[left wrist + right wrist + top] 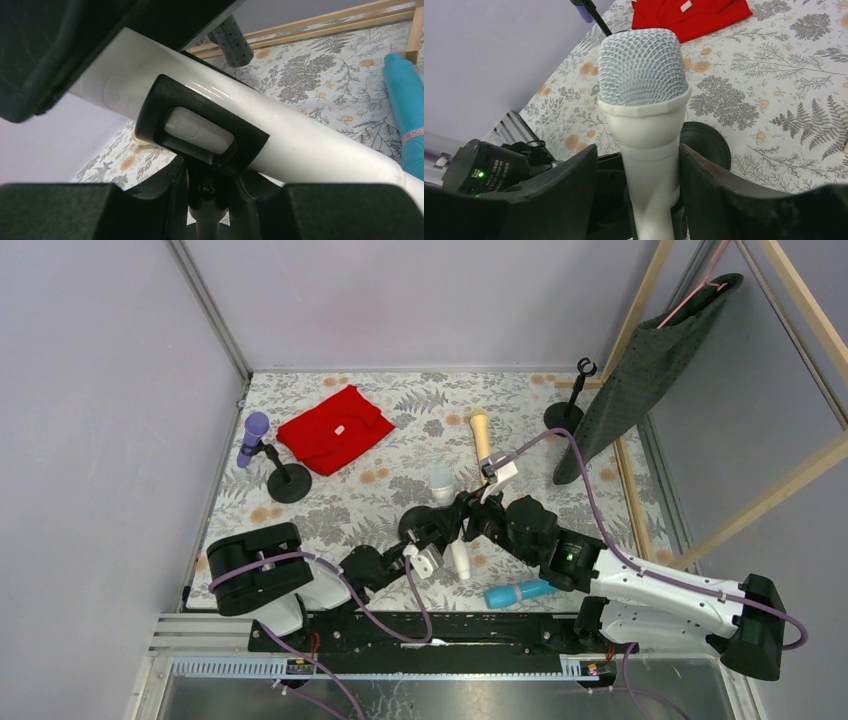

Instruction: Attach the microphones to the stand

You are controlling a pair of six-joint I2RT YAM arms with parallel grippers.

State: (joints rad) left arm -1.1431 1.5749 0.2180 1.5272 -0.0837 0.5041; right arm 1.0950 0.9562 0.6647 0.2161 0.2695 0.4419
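Observation:
A white microphone (pixel 642 75) with a mesh head rests in the black clip (pixel 152 107) of a small stand, whose round base (pixel 706 145) sits on the floral table. My left gripper (pixel 210 197) is shut on the stand's post just under the clip. My right gripper (pixel 639 155) is open, its fingers flanking the white microphone's neck with a gap on the left side. At the back left, a purple microphone (pixel 253 435) is clipped in another stand (pixel 290 483). A cream-yellow microphone (pixel 481 435) and a light blue one (pixel 520 592) lie loose.
An unoccupied stand (pixel 570 410) is at the back right beside a dark cloth (pixel 645 370) hanging from a wooden frame. A red cloth (pixel 335 428) lies at the back left. Both arms meet at the table's near middle.

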